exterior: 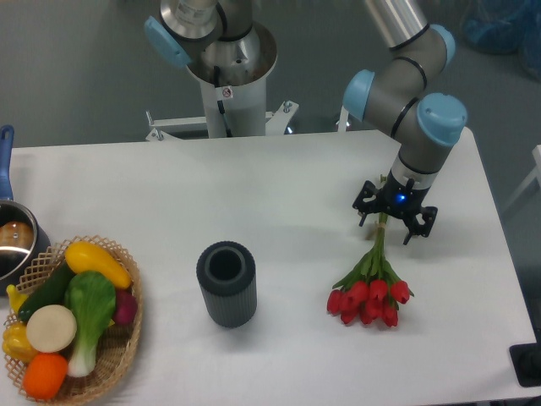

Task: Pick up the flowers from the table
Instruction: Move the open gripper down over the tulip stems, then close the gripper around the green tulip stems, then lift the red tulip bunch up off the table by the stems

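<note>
The flowers (369, 294), a bunch of red tulips with green leaves and thin green stems, lie on the white table (279, 194) at the right. The blooms point toward the front edge and the stems run back toward the arm. My gripper (391, 222) points down over the far end of the stems. Its black fingers (420, 226) are spread to either side of the stems, so it looks open. The stem ends show just behind the gripper, and I cannot tell whether the fingers touch them.
A dark ribbed cylindrical vase (226, 283) stands upright left of the flowers. A wicker basket (127, 338) of toy vegetables sits at the front left corner. A pot (13, 241) with a blue handle is at the left edge.
</note>
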Controlling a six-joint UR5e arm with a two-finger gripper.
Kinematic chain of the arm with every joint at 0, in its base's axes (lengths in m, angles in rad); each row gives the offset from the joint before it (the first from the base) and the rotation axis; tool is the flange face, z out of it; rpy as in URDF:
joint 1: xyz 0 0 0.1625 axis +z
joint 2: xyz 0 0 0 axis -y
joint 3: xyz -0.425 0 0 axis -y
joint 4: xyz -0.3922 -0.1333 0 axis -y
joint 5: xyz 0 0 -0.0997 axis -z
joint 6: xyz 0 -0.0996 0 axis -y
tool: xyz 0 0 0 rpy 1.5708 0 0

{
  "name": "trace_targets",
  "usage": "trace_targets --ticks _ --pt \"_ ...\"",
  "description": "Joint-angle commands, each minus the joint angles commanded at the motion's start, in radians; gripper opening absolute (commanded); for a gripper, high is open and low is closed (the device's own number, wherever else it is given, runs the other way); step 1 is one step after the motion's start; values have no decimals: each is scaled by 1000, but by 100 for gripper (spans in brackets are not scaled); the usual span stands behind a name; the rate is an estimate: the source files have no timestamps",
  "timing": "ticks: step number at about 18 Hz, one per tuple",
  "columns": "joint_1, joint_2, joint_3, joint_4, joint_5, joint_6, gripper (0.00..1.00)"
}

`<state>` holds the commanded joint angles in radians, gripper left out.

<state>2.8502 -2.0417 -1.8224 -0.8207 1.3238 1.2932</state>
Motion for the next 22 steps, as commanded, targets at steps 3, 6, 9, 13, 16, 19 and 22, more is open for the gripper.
trace_targets --ticks 3,6,9,13,16,19,22 --pt "-6 -8 0 0 0 0 100" --pt "-9 -8 0 2 0 0 75" --pt "-9 -8 2 6 0 0 61" --pt "-11 -9 3 17 0 -2 44" --pt "-11 -8 3 17 0 -2 32" --pt "-11 -5 9 17 0 -3 16" --pt "-9 1 9 17 -2 -9 6"
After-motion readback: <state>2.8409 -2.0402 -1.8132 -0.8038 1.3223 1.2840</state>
